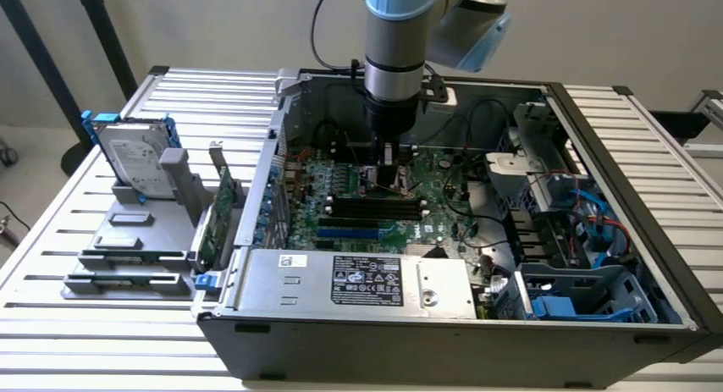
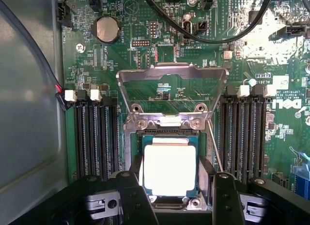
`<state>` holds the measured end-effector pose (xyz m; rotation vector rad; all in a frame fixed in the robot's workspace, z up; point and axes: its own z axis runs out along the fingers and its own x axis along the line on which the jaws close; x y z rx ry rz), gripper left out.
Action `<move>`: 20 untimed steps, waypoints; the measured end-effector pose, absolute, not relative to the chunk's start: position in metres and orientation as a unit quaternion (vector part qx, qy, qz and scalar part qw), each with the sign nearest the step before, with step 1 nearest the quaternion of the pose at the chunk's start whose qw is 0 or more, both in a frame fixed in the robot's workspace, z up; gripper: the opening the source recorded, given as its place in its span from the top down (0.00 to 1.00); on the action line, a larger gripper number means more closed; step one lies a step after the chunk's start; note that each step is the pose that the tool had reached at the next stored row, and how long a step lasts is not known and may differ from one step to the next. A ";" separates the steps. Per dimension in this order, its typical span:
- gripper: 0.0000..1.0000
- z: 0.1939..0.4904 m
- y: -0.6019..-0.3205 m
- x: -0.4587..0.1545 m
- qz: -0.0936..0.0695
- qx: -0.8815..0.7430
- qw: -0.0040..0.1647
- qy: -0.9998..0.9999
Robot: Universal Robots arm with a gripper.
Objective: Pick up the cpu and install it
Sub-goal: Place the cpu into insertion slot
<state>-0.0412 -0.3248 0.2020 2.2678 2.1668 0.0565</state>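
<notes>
The cpu (image 2: pixel 169 168), a small square chip with a pale shiny top, lies flat in its socket on the green motherboard (image 2: pixel 276 137). The socket's metal load plate (image 2: pixel 172 74) is swung up and open behind it. My gripper (image 2: pixel 176 180) hangs straight over the socket, open, with one black finger (image 2: pixel 130 196) on each side of the chip. There is no clear gap between the chip and either finger (image 2: pixel 225 196). In the exterior view the gripper (image 1: pixel 390 179) reaches down into the open computer case (image 1: pixel 632 324), low over the board's middle.
Black memory slots (image 2: pixel 94 137) flank the socket on both sides, and black cables (image 2: pixel 218 36) cross the board beyond it. Outside the case, on the exterior view's left, a hard drive (image 1: pixel 135 159) in a blue bracket and a green card (image 1: pixel 226 201) stand in grey holders. The power supply (image 1: pixel 361 282) fills the case's near side.
</notes>
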 end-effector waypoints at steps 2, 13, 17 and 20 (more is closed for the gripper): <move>0.46 0.202 -0.325 -0.041 0.018 0.723 0.002 0.691; 0.46 0.200 -0.325 -0.041 0.018 0.723 0.002 0.691; 0.46 0.200 -0.325 -0.041 0.018 0.723 0.002 0.691; 0.46 0.199 -0.325 -0.041 0.018 0.722 0.002 0.692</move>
